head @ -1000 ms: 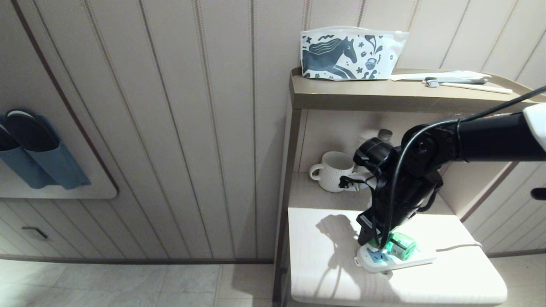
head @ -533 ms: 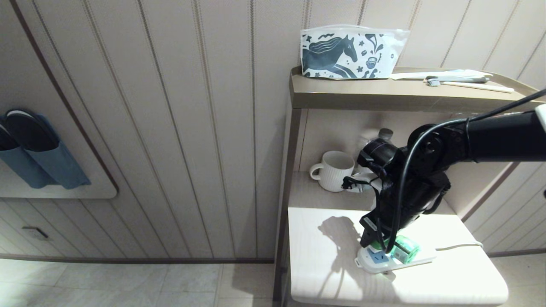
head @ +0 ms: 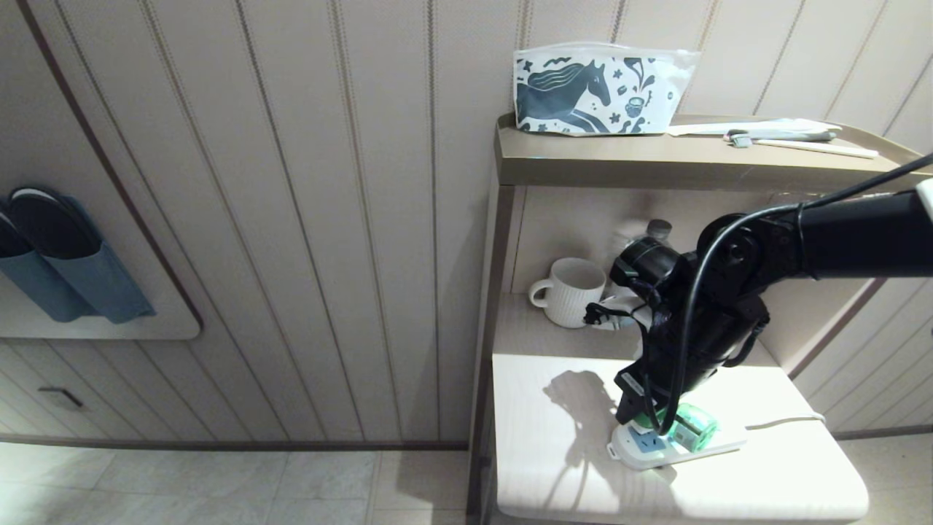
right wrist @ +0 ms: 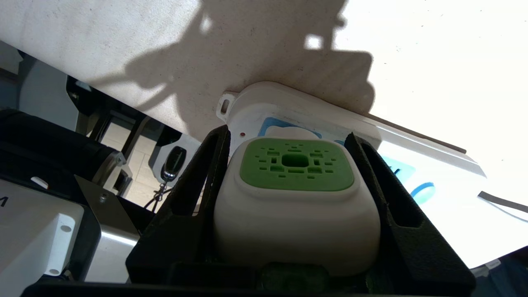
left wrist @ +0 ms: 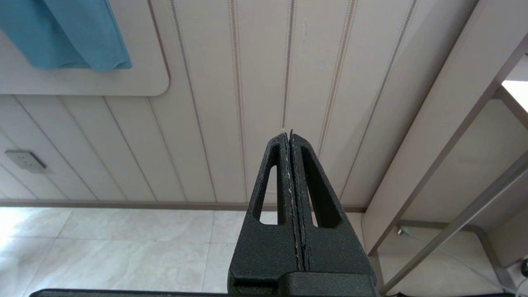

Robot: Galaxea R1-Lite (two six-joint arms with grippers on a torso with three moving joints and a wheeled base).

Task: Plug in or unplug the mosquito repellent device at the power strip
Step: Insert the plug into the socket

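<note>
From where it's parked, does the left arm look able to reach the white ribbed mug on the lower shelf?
Probably not. The left gripper, shut, points at the panelled wall, and the right arm stands near the white ribbed mug.

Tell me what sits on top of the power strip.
The mosquito repellent device sits on the power strip near its rounded end, clamped by the right gripper. Its prongs and the socket beneath are covered, so whether it is fully seated cannot be seen.

The repellent device (right wrist: 295, 210) is smooth matt white plastic with a green perforated patch, the power strip (right wrist: 354, 136) glossy white plastic, and the tabletop (head: 554, 467) pale matt wood grain.
</note>
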